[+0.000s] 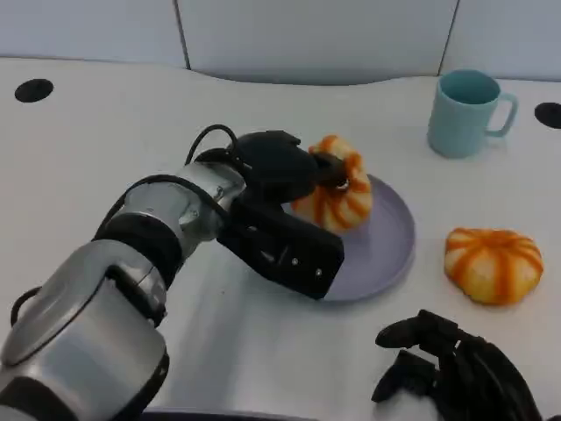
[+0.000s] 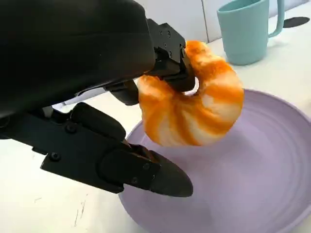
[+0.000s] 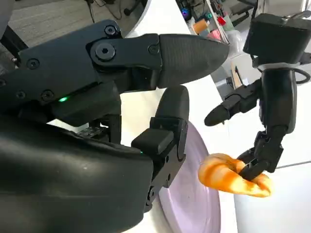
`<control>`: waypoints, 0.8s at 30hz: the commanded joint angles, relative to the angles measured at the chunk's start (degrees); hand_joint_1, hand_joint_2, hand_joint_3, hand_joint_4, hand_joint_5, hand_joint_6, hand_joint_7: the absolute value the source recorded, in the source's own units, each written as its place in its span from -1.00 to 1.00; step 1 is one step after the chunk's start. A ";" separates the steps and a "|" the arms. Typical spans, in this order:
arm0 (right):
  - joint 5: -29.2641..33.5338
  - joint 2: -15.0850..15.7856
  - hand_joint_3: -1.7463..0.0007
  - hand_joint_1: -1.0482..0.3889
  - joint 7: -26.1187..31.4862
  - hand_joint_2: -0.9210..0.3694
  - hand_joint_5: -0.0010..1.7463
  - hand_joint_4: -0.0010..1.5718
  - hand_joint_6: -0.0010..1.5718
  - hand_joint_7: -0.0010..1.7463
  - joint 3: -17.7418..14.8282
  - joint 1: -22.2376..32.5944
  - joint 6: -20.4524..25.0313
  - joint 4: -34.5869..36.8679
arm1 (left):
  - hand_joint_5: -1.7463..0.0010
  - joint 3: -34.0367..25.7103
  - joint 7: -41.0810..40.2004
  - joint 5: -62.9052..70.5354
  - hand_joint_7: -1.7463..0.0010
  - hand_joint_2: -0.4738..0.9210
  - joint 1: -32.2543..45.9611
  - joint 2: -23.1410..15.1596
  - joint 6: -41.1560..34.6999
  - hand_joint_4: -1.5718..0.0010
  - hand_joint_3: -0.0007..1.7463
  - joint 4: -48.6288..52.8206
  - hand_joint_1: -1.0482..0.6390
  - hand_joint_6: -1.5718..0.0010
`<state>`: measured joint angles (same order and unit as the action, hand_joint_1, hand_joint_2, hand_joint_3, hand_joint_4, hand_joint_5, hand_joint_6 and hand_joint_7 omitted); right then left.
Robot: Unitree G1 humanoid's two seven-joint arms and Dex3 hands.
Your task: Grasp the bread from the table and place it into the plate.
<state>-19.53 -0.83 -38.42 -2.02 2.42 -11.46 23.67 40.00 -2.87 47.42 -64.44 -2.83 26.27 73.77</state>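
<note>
Two breads: one bread hangs on a finger of the open left robot hand [image 1: 289, 189] over the one plate [image 1: 386, 241]; the other bread [image 1: 493, 263] lies flat on the bench [image 1: 105, 140]. One cup [image 1: 465, 112]. The right robot hand [image 1: 456, 368] holds nothing, fingers curled.

A white table [image 1: 96, 149] fills the scene, with a wavy far edge. A pale teal mug [image 1: 465, 112] stands upright on it at the far right, its mouth open upward and its handle pointing right. Two round black holes are set into the tabletop: one at the far left [image 1: 33, 89], the other at the far right edge [image 1: 549, 114], just beside the mug's handle but apart from it. Behind the table runs a light grey panelled wall [image 1: 307, 35], divided by thin dark seams. The left wrist view shows faint dark scuffs [image 2: 80, 213] on the tabletop.
</note>
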 commanded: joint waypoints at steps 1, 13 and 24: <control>0.11 0.32 0.47 -0.19 0.30 -1.00 0.62 -0.26 -0.23 0.10 -0.19 0.52 -0.46 -0.23 | 0.05 -0.66 0.13 -0.79 0.51 1.00 -1.33 -1.26 1.05 0.63 -0.85 -0.64 -0.68 0.94; 0.35 0.32 0.48 -0.20 0.30 -1.00 0.62 -0.27 -0.23 0.11 -0.11 0.37 -0.76 -0.03 | -0.96 -1.37 -3.05 -1.30 -0.94 1.00 -0.96 -1.08 1.20 1.00 -0.83 -0.88 -0.71 0.70; -0.04 0.36 0.50 -0.19 0.26 -1.00 0.63 -0.27 -0.23 0.10 -0.39 0.17 -0.21 0.12 | -0.83 -3.99 -3.47 -3.59 -0.80 1.00 -0.29 -2.41 3.99 1.00 -0.84 -1.33 -0.71 0.99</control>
<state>-19.40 -0.95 -38.34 -2.02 2.42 -11.68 23.72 37.11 -5.09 44.90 -64.57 -3.58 29.03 73.03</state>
